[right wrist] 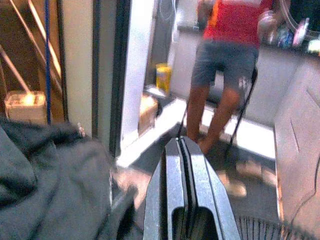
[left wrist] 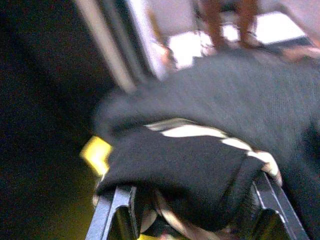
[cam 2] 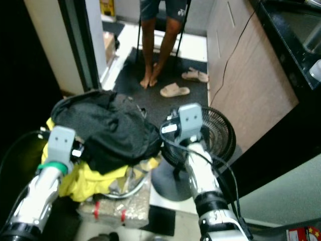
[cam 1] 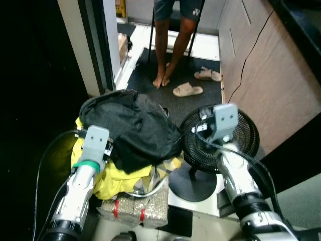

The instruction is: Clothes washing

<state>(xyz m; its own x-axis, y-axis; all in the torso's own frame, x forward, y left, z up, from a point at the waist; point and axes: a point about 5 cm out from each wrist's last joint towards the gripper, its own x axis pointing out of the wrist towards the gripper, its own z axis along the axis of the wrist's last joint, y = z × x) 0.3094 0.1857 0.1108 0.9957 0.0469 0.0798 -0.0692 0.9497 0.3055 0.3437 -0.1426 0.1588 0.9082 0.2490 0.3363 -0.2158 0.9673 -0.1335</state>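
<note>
A heap of laundry lies low in front of me, a dark grey garment (cam 1: 135, 125) on top of a yellow one (cam 1: 113, 181). My left arm (cam 1: 88, 165) reaches into the heap's left side. In the left wrist view my left gripper (left wrist: 195, 210) is open, its fingers (left wrist: 117, 210) set wide on either side of a fold of dark cloth with pale stripes (left wrist: 190, 170). To the right of the heap, my right arm (cam 1: 230, 160) is raised over a black fan (cam 1: 235, 145). My right gripper (right wrist: 182, 145) is shut with nothing in it.
A barefoot person (cam 1: 168, 50) stands on the dark mat ahead, with two beige slippers (cam 1: 187, 90) nearby. A wooden cabinet side (cam 1: 266, 85) runs along the right. A door frame (cam 1: 95, 45) rises on the left. A glittery box (cam 1: 135, 208) lies under the heap.
</note>
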